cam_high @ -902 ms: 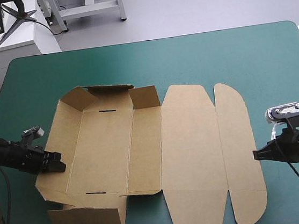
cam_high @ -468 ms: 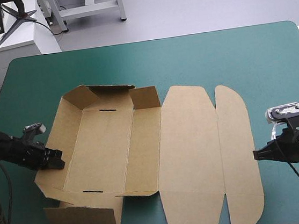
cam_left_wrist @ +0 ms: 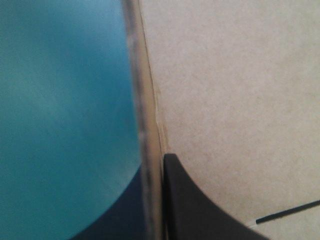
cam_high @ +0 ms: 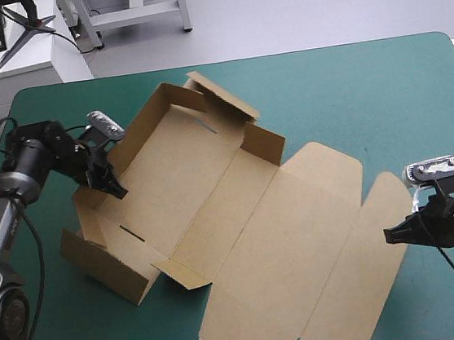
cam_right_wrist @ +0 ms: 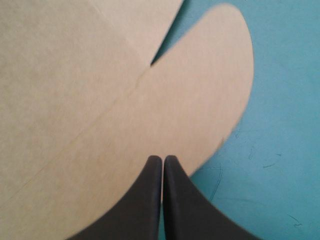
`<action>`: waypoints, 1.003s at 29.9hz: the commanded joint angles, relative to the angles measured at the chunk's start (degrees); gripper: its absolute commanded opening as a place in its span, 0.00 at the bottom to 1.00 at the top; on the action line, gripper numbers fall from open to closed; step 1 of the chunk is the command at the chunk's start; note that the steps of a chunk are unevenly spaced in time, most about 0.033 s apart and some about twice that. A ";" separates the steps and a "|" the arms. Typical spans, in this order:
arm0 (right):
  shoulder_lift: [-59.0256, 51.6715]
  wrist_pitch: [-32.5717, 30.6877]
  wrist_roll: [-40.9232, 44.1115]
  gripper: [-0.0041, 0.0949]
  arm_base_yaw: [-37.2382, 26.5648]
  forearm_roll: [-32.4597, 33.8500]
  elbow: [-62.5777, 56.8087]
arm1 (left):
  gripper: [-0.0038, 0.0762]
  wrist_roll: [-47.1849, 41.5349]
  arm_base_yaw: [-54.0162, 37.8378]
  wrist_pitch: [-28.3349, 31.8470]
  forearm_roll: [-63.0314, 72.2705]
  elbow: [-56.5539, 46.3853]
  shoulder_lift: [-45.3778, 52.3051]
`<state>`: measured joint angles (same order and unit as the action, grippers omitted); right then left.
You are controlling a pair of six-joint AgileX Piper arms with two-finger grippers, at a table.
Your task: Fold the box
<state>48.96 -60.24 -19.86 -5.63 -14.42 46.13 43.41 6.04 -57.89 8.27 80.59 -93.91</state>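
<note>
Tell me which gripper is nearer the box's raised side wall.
Left: the left gripper is shut on that wall; the right gripper sits across the box, by its flap.

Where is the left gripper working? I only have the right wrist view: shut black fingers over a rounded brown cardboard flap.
Observer: The left gripper is shut on a raised wall of the brown cardboard box, on the side toward the table's left edge, one black finger on each side.
Operator: Is the rest standing up too?
Observer: Only the tray end's walls; the lid lies flat, reaching toward your right gripper.
Operator: How does it sit on the table?
Observer: Diagonally across the teal-green table, tray far-left, lid near-right.
</note>
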 commanded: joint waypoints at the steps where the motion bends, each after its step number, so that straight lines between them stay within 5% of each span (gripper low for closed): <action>1: -0.13 1.36 -0.54 0.04 -0.29 -0.74 1.30 | 0.04 0.35 7.15 9.93 -4.27 3.78 1.59; 14: -0.13 1.13 -0.54 0.04 -0.29 -0.27 1.30 | 0.04 -5.69 27.00 36.49 -25.63 4.80 -0.36; 20: -0.13 1.25 -0.54 0.04 -0.29 -0.27 1.30 | 0.04 -8.97 31.65 37.94 -34.77 5.32 -0.36; 30: -0.13 1.34 -0.54 0.04 -0.29 -0.39 1.30 | 0.04 -28.28 35.68 37.27 -59.80 5.32 -0.36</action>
<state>48.96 -60.67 -19.86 -5.63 -14.19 46.13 23.00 40.28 -24.18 -41.24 83.58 -97.22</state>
